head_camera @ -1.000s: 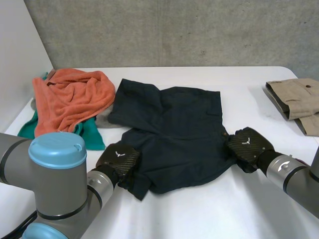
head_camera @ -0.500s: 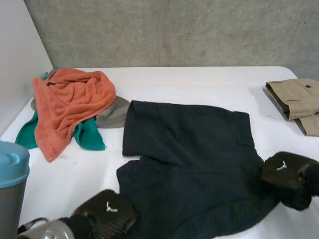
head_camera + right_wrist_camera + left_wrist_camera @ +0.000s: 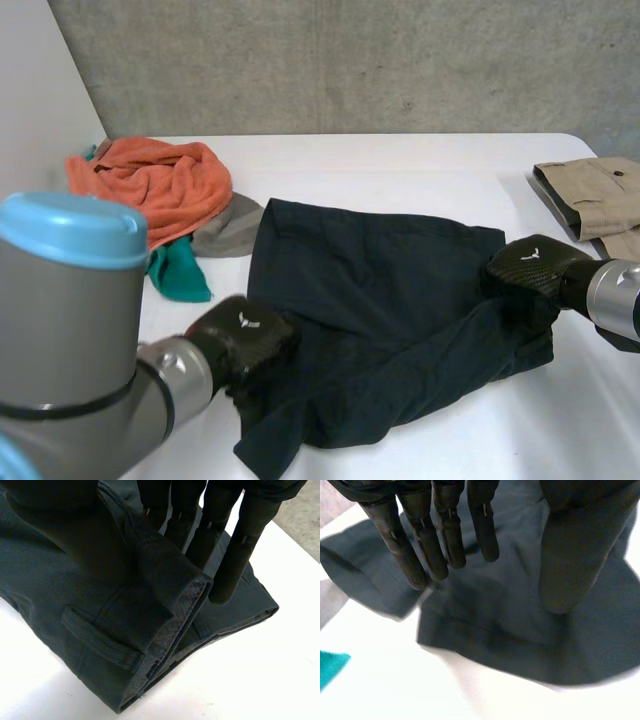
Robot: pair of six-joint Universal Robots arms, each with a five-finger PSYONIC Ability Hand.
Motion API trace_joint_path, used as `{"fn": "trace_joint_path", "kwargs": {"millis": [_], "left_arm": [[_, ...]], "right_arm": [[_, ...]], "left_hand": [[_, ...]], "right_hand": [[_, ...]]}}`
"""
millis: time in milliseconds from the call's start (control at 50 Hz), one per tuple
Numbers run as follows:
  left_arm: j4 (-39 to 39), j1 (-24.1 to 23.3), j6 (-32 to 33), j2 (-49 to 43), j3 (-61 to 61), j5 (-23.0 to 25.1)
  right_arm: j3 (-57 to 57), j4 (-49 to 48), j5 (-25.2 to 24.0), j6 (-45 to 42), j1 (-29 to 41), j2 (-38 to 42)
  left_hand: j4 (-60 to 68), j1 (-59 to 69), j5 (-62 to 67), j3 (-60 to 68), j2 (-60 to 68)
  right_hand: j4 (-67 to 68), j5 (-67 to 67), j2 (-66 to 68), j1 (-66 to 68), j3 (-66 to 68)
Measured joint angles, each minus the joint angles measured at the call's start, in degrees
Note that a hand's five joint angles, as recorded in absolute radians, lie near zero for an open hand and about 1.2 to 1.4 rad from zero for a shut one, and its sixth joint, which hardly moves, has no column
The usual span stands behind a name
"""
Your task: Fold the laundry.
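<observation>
Dark navy woven-cotton shorts (image 3: 380, 300): centre of the head view on the white table (image 3: 400, 165). The far half lies flat; the near edge is rumpled and doubled over.

Right hand (image 3: 530, 265), middle right of the frame: the waistband (image 3: 170, 575) is pinched between the thumb and straight fingers.
Left hand (image 3: 245, 335), lower left: its fingers are straight and set apart from the thumb, over the near left edge of the shorts. It has hold of nothing.

Risks (judgement):
- Only one side is gripped. If you pull now, the cloth will likely skew and the loose near layer will bunch.
- The pinch sits close to the band's edge. That stiff band could slip out under load.

Materials:
- Shorts: firm, tight weave, with a thick stitched waistband and a flat belt loop (image 3: 100, 640). I expect it to hold creases and stretch little.
- Upper left: an orange terry towel (image 3: 150, 185), soft and heaped, lies over a teal cloth (image 3: 180, 270), with a grey cloth (image 3: 228, 230) beside them.
- Right edge: a folded khaki garment (image 3: 595, 200), well apart from the shorts.
</observation>
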Motion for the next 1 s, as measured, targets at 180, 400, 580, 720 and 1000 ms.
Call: {"fn": "trace_joint_path", "kwargs": {"millis": [180,400,580,720,1000], "left_arm": [[1.19,-0.93,-6.64,4.12,-6.20,-0.79],[3.83,-2.60,-8.29,-2.22,-4.56,-0.47],[2.82,-3.48,-10.32,-9.16,2.60,-0.98],[2.98,0.07,-6.76,-10.89,13.85,-2.45],[17.94,7.78,6.72,-32.69,48.79,0.92]], "right_arm": [[1.52,-3.20,0.19,2.22,0.21,-0.71],[3.57,-4.78,0.39,3.12,0.51,-1.81],[3.02,-6.32,0.48,3.46,0.09,-1.76],[-1.74,-9.95,0.95,5.77,0.68,1.20],[-20.68,-28.87,7.58,15.46,5.16,18.53]], "left_hand": [[-0.59,-0.32,-0.84,-0.34,-0.60],[0.93,1.33,1.03,0.76,0.61],[35.81,34.14,34.03,35.01,35.29],[35.83,34.14,34.03,35.01,35.31],[35.87,34.14,34.04,35.02,35.42]], "right_hand": [[0.00,-0.01,0.00,0.00,0.00],[0.01,0.00,0.00,0.00,0.00],[0.05,0.00,0.00,0.00,0.00],[0.11,-0.01,0.00,0.00,0.00],[0.12,0.00,0.00,0.00,0.05]]}}
